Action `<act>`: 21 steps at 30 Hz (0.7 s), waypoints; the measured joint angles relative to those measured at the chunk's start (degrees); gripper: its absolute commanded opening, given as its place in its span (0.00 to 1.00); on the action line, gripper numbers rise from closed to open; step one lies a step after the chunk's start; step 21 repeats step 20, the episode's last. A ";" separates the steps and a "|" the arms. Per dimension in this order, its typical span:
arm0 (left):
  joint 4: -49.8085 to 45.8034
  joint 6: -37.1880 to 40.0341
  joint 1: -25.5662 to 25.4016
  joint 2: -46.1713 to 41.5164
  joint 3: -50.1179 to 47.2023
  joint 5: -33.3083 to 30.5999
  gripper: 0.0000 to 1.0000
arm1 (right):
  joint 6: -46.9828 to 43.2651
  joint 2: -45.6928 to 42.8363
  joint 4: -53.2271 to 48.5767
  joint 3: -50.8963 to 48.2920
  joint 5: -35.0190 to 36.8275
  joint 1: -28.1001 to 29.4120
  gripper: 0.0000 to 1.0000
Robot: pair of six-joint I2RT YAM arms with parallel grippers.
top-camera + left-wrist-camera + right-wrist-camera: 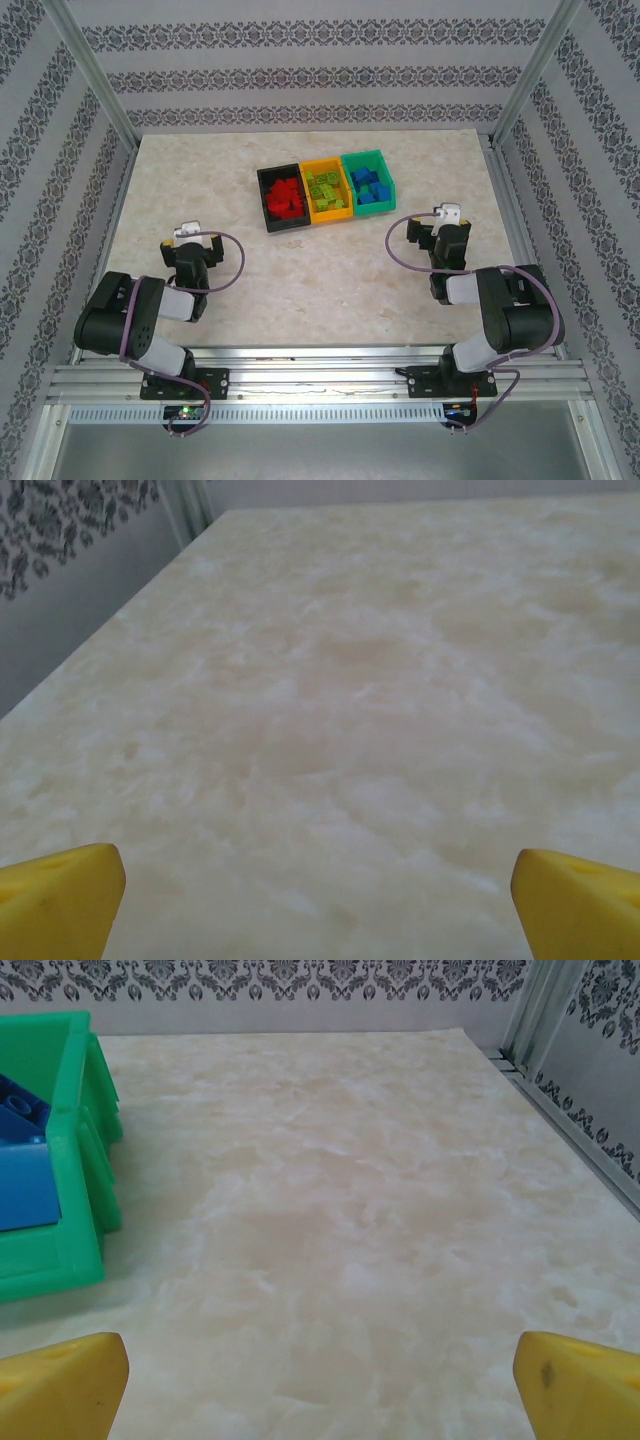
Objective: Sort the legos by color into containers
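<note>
A pale, marble-patterned table [300, 290] stands inside a metal frame with grey patterned walls [300, 75], and two black robot arms are bolted side by side at its near edge. Toward the far middle of the table sit the containers [304, 190]: three small open bins joined in a row and turned at a slight angle. The black bin [263, 195] on the left holds the red legos [285, 198], the orange-yellow bin [322, 164] in the middle holds the lime green legos [327, 190], and the teal-green bin [362, 157] on the right holds the blue legos [370, 190], each colour heaped in its own bin. The left hand [192, 240] hovers low over the near left part of the table, well apart from the bins. It is open and holds nothing. Seen from its wrist, two yellow fingertips [60, 900] sit wide apart at the lower corners, with bare table between them. The right hand [437, 230] hovers on the right, nearer than the teal-green bin and just off to its right. It is also open and not gripping anything. From its wrist, the yellow fingertips [60, 1385] are spread to the lower corners. The green bin wall rises at the left edge with blue bricks inside, apart from the fingers.
</note>
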 measured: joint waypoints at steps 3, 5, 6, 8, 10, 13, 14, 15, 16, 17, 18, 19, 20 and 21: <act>1.73 1.03 0.33 2.03 2.73 4.00 0.99 | 0.00 0.07 0.22 0.00 -0.28 0.00 0.98; 2.54 1.73 0.37 4.11 4.11 6.10 0.99 | 0.00 0.07 0.24 0.02 -0.39 0.00 0.98; 2.16 1.79 0.50 4.22 4.17 7.10 0.99 | 0.00 0.07 0.24 0.02 -0.48 0.00 0.98; 3.58 1.97 0.61 4.61 3.91 7.63 0.99 | 0.00 0.07 0.24 0.02 -0.55 0.00 0.98; 4.09 1.97 0.66 4.85 3.69 7.78 0.99 | 0.00 0.07 0.24 0.02 -0.55 0.00 0.98; 4.22 1.99 0.66 4.92 3.65 7.80 0.99 | 0.00 0.07 0.24 0.04 -0.55 0.00 0.98; 4.15 1.99 0.66 4.92 3.67 7.80 0.99 | 0.00 0.07 0.24 0.04 -0.59 0.00 0.98; 4.09 1.99 0.66 4.92 3.69 7.80 0.99 | -0.07 0.07 0.24 0.04 -0.90 0.00 0.98; 4.07 1.99 0.66 4.92 3.74 7.80 0.99 | -0.26 0.07 0.24 0.04 -1.62 -0.02 0.98; 4.00 1.99 0.66 4.92 3.87 7.80 0.99 | -0.63 0.07 0.24 0.04 -2.47 -0.02 0.98; 3.56 1.99 0.66 4.92 4.26 7.80 0.99 | -1.03 0.07 0.24 0.04 -3.23 -0.02 0.98; 2.97 1.99 0.66 4.92 4.70 7.82 0.99 | -1.16 0.07 0.24 0.04 -3.76 -0.02 0.98; 2.45 1.99 0.66 4.92 5.20 7.80 0.99 | -1.31 0.07 0.24 0.04 -4.22 0.00 0.98; 2.45 1.99 0.66 4.92 5.20 7.80 0.99 | -1.31 0.07 0.24 0.04 -4.22 0.00 0.98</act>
